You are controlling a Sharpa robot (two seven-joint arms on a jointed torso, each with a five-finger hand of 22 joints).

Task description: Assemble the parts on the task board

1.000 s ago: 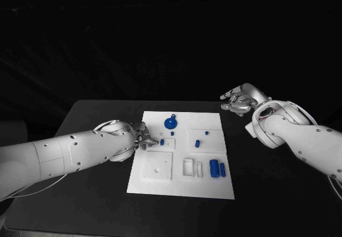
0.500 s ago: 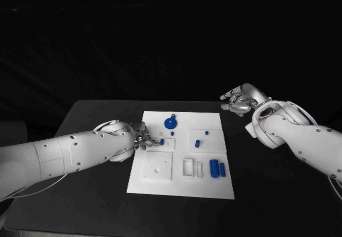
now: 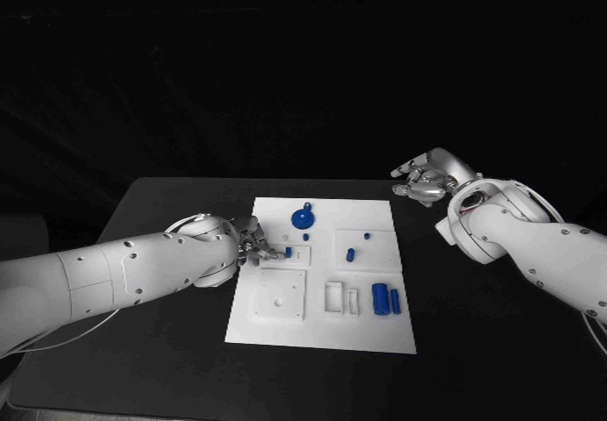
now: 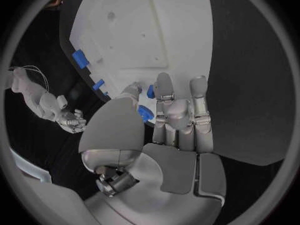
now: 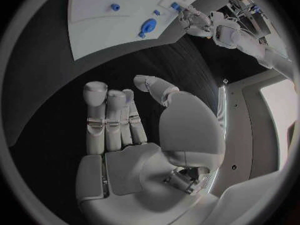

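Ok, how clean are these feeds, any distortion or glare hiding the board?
Head view: the task board reads evenly lit with straight edges, no glare, against a dark surround. Left wrist view: fisheye curves the board's edge, and the left hand covers part of it. Right wrist view: the board bends near the rim beyond the right hand.

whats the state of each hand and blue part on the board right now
left hand: fingers at a small blue part at the board's left edge; grip not clear
right hand: off the board, above the table, holds nothing, fingers apart
task board: flat on the table
round blue part: on the board, far end, untouched
blue cylinder: lying on the board, near right
thin blue part: lying beside the cylinder
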